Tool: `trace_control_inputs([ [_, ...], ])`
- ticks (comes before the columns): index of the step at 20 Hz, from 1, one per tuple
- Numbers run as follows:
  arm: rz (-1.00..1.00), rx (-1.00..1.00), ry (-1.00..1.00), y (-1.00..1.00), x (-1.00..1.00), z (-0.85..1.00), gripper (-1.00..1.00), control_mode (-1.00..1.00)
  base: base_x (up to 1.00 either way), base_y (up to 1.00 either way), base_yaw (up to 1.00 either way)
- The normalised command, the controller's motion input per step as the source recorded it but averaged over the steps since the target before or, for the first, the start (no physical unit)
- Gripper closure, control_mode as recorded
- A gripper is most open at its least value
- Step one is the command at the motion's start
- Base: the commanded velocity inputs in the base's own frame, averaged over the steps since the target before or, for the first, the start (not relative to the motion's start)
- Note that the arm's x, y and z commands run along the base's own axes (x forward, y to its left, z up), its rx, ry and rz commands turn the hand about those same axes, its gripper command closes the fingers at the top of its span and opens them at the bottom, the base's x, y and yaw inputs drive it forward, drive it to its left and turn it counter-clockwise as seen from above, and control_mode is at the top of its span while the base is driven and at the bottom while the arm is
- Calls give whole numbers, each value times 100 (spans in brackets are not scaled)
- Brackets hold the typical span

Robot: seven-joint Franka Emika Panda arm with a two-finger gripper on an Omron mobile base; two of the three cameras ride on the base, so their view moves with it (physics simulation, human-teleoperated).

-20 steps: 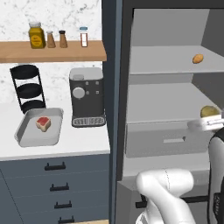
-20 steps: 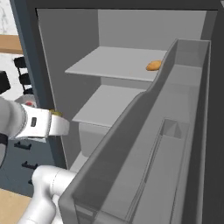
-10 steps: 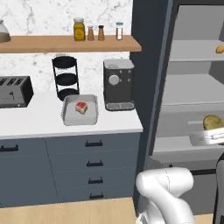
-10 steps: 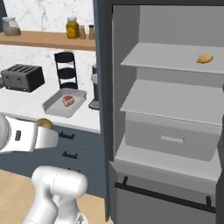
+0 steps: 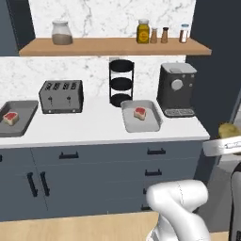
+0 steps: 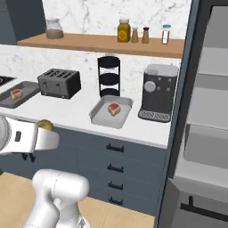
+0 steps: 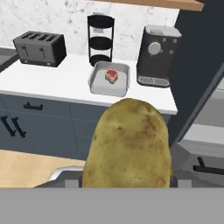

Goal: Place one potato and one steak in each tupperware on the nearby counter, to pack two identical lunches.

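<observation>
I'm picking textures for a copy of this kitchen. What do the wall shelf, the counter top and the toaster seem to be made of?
Shelf: looks like wood, by its matte warm brown, though no grain shows.
Counter: plain white, smooth, perhaps laminate or stone; unclear.
Toaster: probably metal, dark grey, dull sheen.

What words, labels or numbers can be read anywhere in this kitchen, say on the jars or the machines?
None can be read.
The yellow jar on the wooden shelf has a brighter patch, perhaps a label, too blurred to read.
The coffee machine shows a round dial without markings.
The toaster has plain knobs, no lettering.
The potato in the claw is unmarked.
</observation>
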Motion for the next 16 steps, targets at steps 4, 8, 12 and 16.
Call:
trace_control_inputs([
  [4, 0, 0, 0, 0, 0, 0, 100, 100, 56, 100, 7],
  [8, 0, 0, 0, 0, 0, 0, 100, 100, 72, 100, 6],
  [12, 0, 0, 0, 0, 0, 0, 100, 100, 51, 100, 6],
  [16, 0, 0, 0, 0, 0, 0, 100, 100, 18, 100, 1],
])
